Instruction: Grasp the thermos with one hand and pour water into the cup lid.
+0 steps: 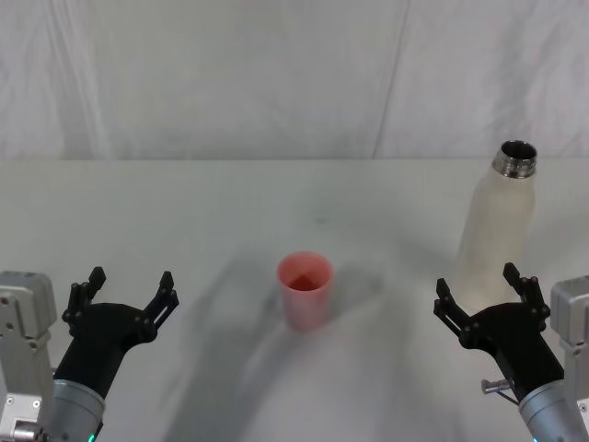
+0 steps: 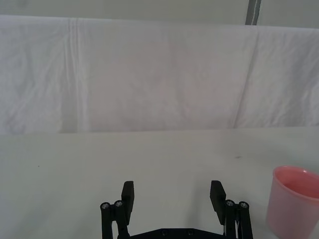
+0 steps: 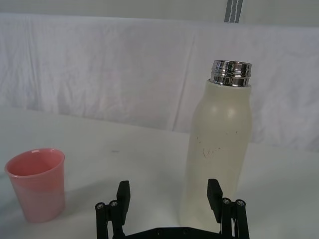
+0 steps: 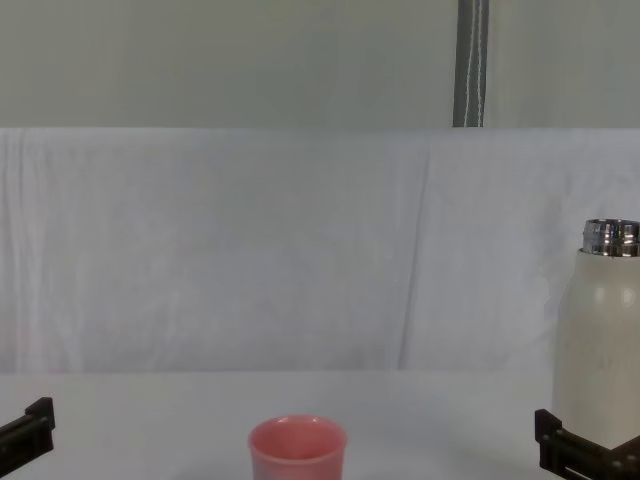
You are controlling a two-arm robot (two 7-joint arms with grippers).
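The thermos (image 1: 497, 226) (image 3: 219, 154) (image 4: 600, 340) is a tall cream-white bottle with an open steel neck, standing upright at the right of the table. The cup lid (image 1: 305, 289) (image 2: 294, 204) (image 3: 37, 183) (image 4: 297, 450) is a small pink cup, upright in the middle. My right gripper (image 1: 480, 287) (image 3: 169, 194) is open just in front of the thermos, nothing between its fingers. My left gripper (image 1: 127, 287) (image 2: 172, 195) is open at the near left, well apart from the cup lid.
The white table (image 1: 230, 212) stretches back to a white draped cloth (image 4: 250, 250). A grey pole (image 4: 470, 62) rises behind the cloth. Bare table lies between the cup lid and each gripper.
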